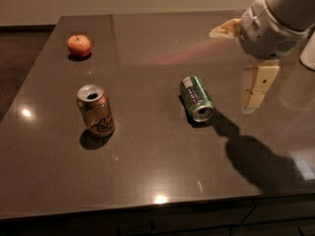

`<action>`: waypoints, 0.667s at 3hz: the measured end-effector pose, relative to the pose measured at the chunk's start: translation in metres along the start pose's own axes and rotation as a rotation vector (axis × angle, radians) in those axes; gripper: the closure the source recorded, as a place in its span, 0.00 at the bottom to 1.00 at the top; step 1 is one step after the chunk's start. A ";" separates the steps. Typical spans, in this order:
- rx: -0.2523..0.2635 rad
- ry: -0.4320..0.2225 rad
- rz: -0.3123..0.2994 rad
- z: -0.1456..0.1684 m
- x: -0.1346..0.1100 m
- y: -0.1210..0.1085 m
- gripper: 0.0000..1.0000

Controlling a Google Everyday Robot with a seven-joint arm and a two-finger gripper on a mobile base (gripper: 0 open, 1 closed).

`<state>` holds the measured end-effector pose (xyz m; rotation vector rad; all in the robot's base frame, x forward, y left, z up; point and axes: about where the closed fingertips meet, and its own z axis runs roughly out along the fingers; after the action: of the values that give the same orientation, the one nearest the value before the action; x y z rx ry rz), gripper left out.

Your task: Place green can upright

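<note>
Fingers (261, 82) hang right of the lying green can (196, 97).

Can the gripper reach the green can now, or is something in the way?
Probably yes: the gripper hangs right of the green can, with only bare table between; the tan can sits far left.
</note>
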<state>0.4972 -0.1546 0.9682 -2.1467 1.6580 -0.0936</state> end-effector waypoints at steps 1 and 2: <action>-0.032 -0.035 -0.212 0.016 -0.011 -0.010 0.00; -0.104 -0.026 -0.450 0.035 -0.020 -0.012 0.00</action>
<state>0.5131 -0.1233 0.9450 -2.5524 1.1609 -0.1115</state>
